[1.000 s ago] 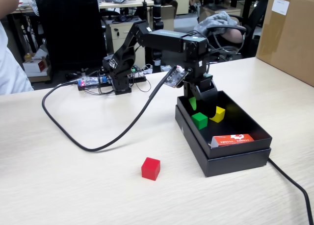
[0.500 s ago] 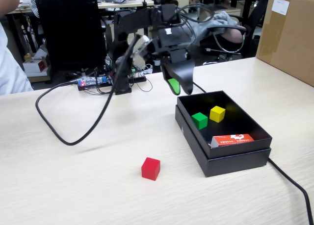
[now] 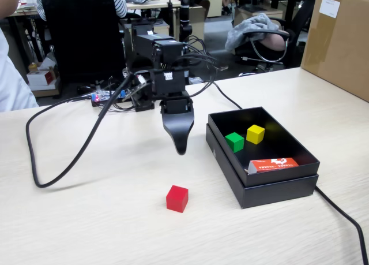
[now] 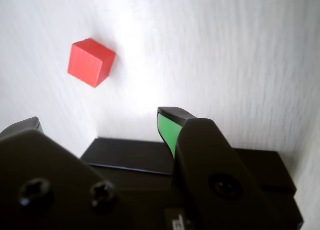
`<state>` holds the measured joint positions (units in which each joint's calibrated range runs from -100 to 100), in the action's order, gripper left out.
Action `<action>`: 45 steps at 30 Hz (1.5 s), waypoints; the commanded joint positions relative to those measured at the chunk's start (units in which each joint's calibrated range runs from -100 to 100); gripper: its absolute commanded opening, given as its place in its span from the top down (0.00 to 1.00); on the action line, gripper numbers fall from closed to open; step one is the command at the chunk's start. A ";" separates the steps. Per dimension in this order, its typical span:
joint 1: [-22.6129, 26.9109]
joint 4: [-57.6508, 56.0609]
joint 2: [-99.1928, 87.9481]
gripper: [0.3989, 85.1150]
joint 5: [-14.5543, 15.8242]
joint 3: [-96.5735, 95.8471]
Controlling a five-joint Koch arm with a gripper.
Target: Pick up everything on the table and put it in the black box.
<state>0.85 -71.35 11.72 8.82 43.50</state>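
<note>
A red cube [image 3: 177, 198] lies on the pale wood-grain table [image 3: 86, 230], in front of and below my gripper [image 3: 181, 148]. In the wrist view the red cube [image 4: 91, 62] sits at the upper left, well ahead of my gripper [image 4: 100, 122]. The jaws stand wide apart with bare table between them, open and empty. The black box [image 3: 282, 187] stands to the right of the gripper in the fixed view. A green cube [image 3: 234, 141] and a yellow cube [image 3: 255, 134] lie inside it.
A flat orange-red carton [image 3: 274, 164] leans inside the box at its front. A big brown cardboard carton [image 3: 340, 40] stands at the far right. A thick black cable [image 3: 57, 167] loops across the table at left, and another [image 3: 346, 219] runs from behind the box.
</note>
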 commanded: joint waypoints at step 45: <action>-1.76 1.59 32.98 0.70 0.00 24.41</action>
<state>-0.81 -71.04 45.89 9.89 64.13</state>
